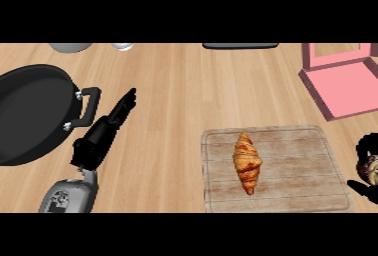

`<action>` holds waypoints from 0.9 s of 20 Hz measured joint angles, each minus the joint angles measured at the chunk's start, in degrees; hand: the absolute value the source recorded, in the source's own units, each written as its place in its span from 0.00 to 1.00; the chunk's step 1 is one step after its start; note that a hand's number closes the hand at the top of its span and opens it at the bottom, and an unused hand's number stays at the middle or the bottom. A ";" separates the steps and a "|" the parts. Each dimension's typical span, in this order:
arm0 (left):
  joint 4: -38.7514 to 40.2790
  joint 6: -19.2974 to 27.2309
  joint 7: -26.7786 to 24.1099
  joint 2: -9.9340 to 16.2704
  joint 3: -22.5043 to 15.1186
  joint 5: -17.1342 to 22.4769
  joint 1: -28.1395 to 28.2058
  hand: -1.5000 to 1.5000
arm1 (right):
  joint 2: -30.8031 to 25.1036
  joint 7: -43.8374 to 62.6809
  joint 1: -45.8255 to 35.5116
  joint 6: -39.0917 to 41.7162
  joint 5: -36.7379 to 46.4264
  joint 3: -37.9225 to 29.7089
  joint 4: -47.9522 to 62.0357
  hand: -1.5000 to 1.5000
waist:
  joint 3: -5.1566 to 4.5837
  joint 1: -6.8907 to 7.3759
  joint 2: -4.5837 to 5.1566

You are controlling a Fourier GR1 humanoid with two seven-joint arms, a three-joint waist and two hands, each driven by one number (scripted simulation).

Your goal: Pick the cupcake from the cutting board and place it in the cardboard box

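A wooden cutting board lies at the lower right with a croissant lying lengthwise on its left half. At the view's right edge, just beside the board, my right hand curls its black fingers round a small pale brown thing. That thing looks like the cupcake and is mostly hidden and cut off by the edge. A pink open box sits at the upper right, well beyond that hand. My left hand rests at the left with straight fingers pointing up the counter, holding nothing.
A large black pan with a side handle sits at the left, close to my left hand. A grey round object, a small glass item and a dark flat thing line the far edge.
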 measured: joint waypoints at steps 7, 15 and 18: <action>-0.35 -0.08 0.17 -0.21 -0.35 -0.31 0.21 0.50 | -7.30 -17.41 4.03 2.08 -12.87 -14.05 2.42 1.00 | -0.11 0.06 -0.07; 1.07 -0.08 -0.99 0.04 0.62 -0.20 0.25 0.50 | -12.42 -20.35 9.32 13.12 -29.58 -29.84 -1.26 1.00 | -0.19 -0.32 -0.17; 0.35 -0.74 -0.62 0.37 0.64 0.10 0.29 0.50 | -13.35 -16.49 9.79 17.18 -34.44 -33.86 -2.13 1.00 | -0.20 0.05 -0.12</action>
